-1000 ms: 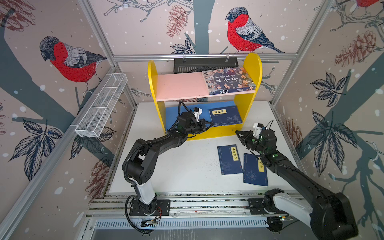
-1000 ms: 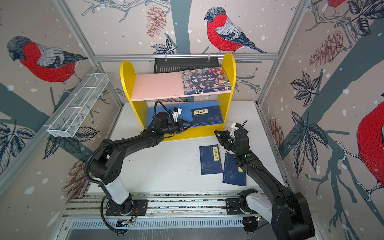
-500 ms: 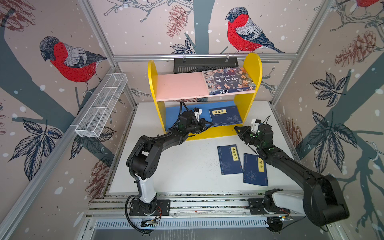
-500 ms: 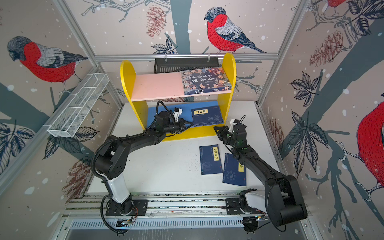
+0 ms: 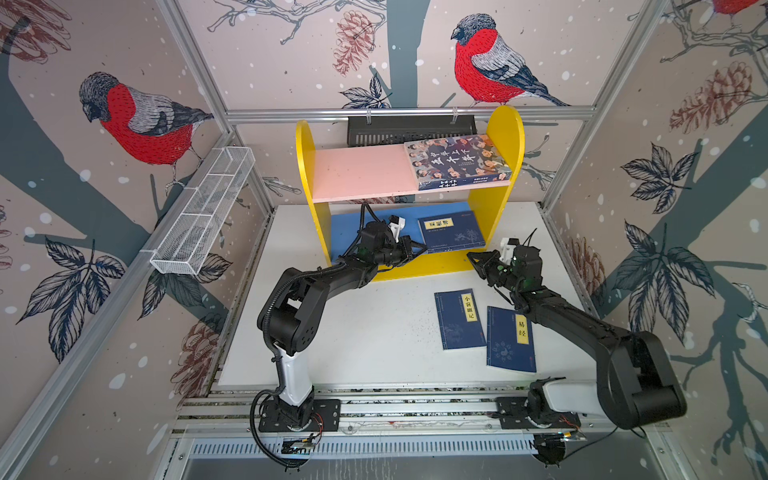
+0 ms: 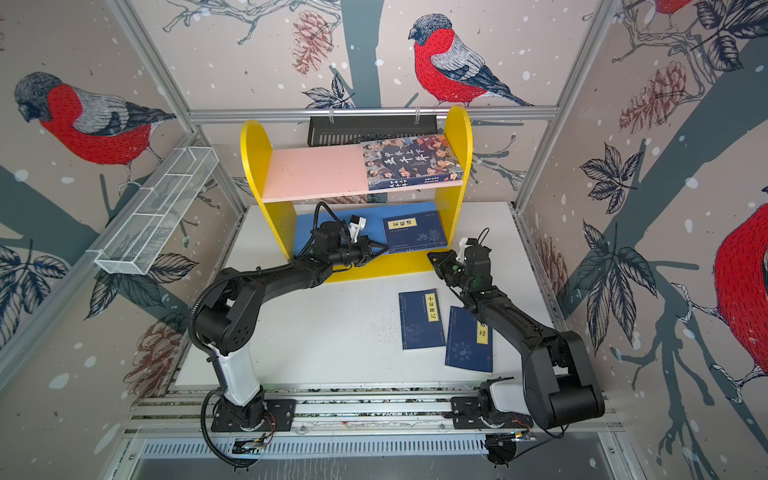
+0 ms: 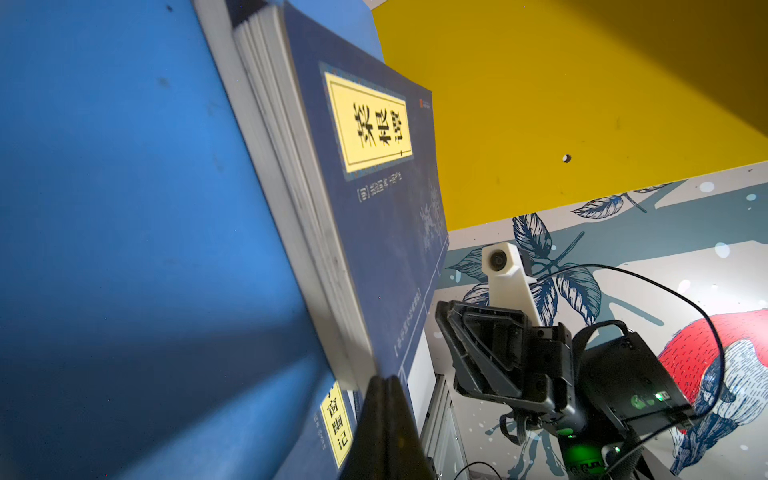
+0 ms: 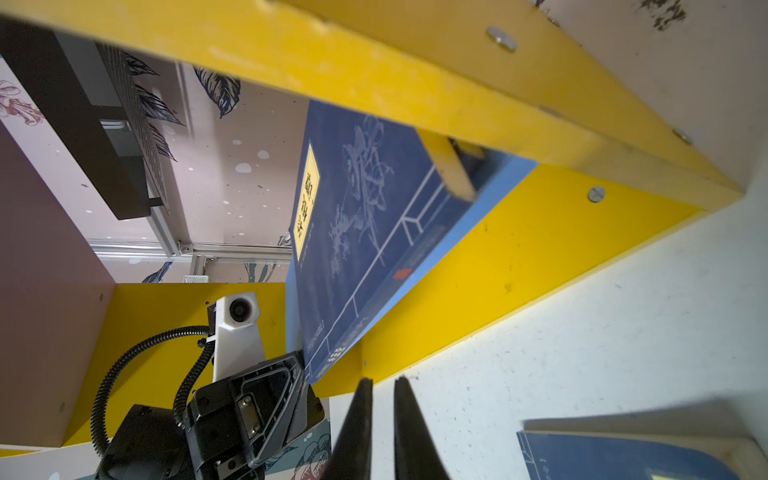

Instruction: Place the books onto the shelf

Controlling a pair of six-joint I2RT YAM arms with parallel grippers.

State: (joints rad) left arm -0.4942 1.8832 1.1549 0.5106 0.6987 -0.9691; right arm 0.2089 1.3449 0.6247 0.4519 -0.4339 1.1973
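The shelf [image 5: 505, 137] [image 6: 457, 129] stands at the back of the white table. A colourful book [image 5: 457, 162] [image 6: 411, 162] lies on its pink upper board. A navy book [image 5: 453, 232] [image 6: 415, 230] [image 7: 374, 232] [image 8: 353, 232] lies on the blue lower board [image 7: 124, 208]; the left wrist view shows two layers of pages under its cover. My left gripper [image 5: 422, 248] [image 6: 384, 249] [image 7: 384, 380] is shut, empty, its tip against that book's near corner. Two navy books [image 5: 459, 319] [image 5: 511, 338] lie flat on the table. My right gripper [image 5: 470, 255] [image 6: 431, 255] [image 8: 383, 380] hovers by the shelf's front rail, nearly shut and empty.
A white wire basket [image 5: 199, 212] hangs on the left wall. A black slotted tray [image 5: 409, 131] is mounted behind the shelf. The cell walls stand close on both sides. Aluminium rails [image 5: 374, 407] carrying both arm bases run along the table's front edge.
My right gripper has moved left and back toward the shelf's front rail, closing a little. The left gripper has edged right against the navy book's corner. The books have not visibly shifted.
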